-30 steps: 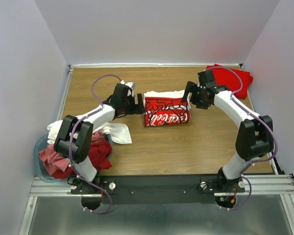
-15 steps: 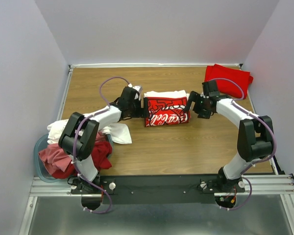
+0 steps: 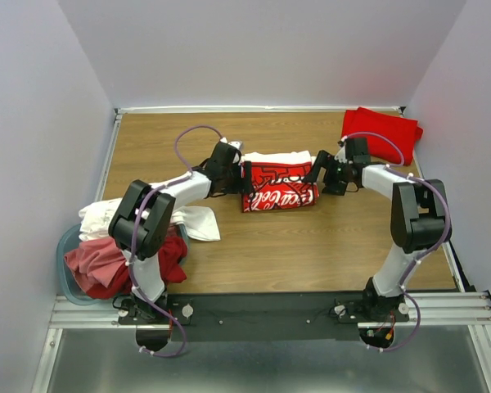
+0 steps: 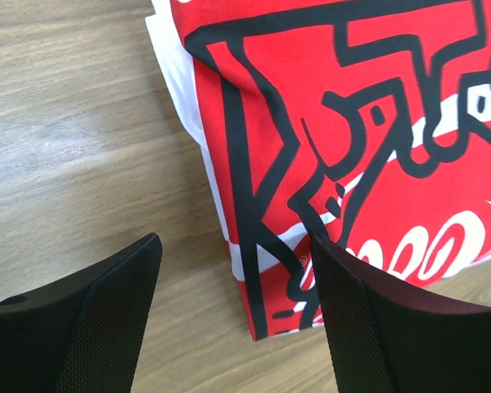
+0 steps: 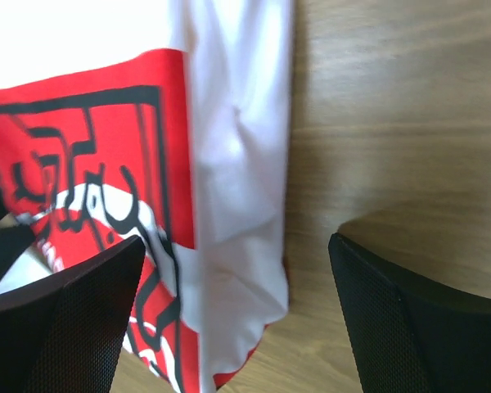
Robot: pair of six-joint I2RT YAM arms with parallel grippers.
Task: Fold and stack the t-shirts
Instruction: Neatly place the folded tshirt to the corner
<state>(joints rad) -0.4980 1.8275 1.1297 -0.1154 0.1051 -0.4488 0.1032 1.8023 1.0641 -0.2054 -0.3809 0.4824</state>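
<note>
A folded white t-shirt with a red, black-lined graphic lies mid-table. My left gripper is at its left end, open. In the left wrist view the shirt's corner lies between the two black fingers, and the right-hand finger is over the print. My right gripper is at the shirt's right end, open. In the right wrist view its fingers straddle the white folded edge. A folded red t-shirt lies at the back right corner.
A loose heap of t-shirts sits at the near left: white cloth spilling onto the wooden table, and dusty red cloth in a pale blue tub. Pale walls close in on three sides.
Both grippers have moved in to the ends of the printed t-shirt. The left came right, and the right came down. The shirt has not moved.
</note>
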